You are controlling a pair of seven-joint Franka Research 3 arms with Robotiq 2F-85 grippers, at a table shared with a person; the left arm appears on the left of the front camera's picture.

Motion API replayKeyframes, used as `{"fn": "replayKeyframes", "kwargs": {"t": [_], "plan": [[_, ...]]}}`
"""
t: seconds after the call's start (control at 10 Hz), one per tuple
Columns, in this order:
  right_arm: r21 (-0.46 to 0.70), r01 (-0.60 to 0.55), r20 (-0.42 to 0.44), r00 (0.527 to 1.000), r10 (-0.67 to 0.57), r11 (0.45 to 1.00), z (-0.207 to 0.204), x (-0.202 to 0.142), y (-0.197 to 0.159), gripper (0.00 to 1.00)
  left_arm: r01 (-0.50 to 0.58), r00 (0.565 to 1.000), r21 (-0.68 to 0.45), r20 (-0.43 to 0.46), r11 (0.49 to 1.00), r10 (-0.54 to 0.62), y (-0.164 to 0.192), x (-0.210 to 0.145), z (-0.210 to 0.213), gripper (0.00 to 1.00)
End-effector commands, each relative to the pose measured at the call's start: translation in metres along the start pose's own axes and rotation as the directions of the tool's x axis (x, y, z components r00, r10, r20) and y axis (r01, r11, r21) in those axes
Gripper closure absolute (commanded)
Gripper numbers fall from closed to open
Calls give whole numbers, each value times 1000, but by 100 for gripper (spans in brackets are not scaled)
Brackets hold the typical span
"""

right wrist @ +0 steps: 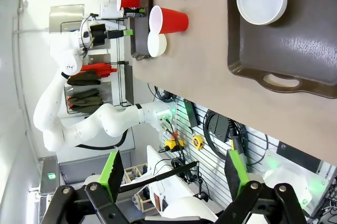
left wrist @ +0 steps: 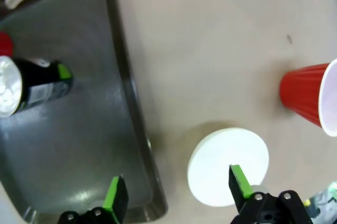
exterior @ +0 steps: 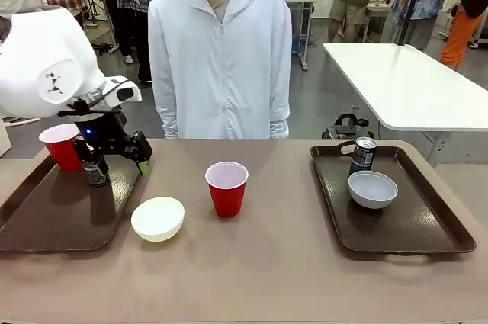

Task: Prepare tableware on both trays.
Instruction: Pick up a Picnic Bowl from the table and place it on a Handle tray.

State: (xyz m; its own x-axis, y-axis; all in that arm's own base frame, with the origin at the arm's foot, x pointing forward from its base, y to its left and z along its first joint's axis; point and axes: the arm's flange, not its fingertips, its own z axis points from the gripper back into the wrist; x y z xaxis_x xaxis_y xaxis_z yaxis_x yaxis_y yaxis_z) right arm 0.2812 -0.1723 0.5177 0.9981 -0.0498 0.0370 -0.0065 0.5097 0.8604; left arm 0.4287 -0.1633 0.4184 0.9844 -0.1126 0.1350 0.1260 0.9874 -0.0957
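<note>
Left gripper (left wrist: 178, 190): jaws spread wide with nothing between them. In the left wrist view one green pad is over the near right corner of the left tray (exterior: 53, 217) and the other is over the cream-white bowl (exterior: 158, 218); neither pad touches anything. The left tray lies at the left end of the tabletop (exterior: 290, 263). In its far left corner stands the first red cup (exterior: 61, 146), upright, with the first dark can (exterior: 95, 173) just beside it, also upright. The cream-white bowl sits on the bare tabletop, just outside the right rim of the left tray and close to that tray's near corner. The second red cup (exterior: 226, 187) stands upright near the middle of the tabletop, apart from both trays and a little to the right of the cream-white bowl. The right tray (exterior: 427, 225) lies at the right end of the tabletop. The second dark can (exterior: 364, 153) stands upright near the middle of its far rim, and the grey-white bowl (exterior: 373, 189) sits just in front of it, toward the near rim. Right gripper (right wrist: 174, 174): jaws spread wide and empty, held off beyond the end of the tabletop and well apart from the right tray. A person in a white zip jacket (exterior: 219, 57) stands at the far edge of the tabletop.
</note>
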Motion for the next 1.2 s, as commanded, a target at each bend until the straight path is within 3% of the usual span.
{"fn": "replayKeyframes", "kwargs": {"t": [0.0,0.4,0.9,1.1], "plan": [[20,-18,6,1000,18,1000,1,1,1,0,17,1000,37,-16,999,-16,-14,8,-7,0],[20,-18,6,1000,18,1000,1,1,1,0,148,988,17,-45,989,-147,-34,0,-28,0],[20,-18,6,1000,18,1000,1,1,1,0,306,949,16,-90,952,-304,-31,-9,-65,0],[20,-18,6,1000,18,1000,1,1,1,0,316,944,-17,-100,949,-316,-30,-10,-71,2]]}}
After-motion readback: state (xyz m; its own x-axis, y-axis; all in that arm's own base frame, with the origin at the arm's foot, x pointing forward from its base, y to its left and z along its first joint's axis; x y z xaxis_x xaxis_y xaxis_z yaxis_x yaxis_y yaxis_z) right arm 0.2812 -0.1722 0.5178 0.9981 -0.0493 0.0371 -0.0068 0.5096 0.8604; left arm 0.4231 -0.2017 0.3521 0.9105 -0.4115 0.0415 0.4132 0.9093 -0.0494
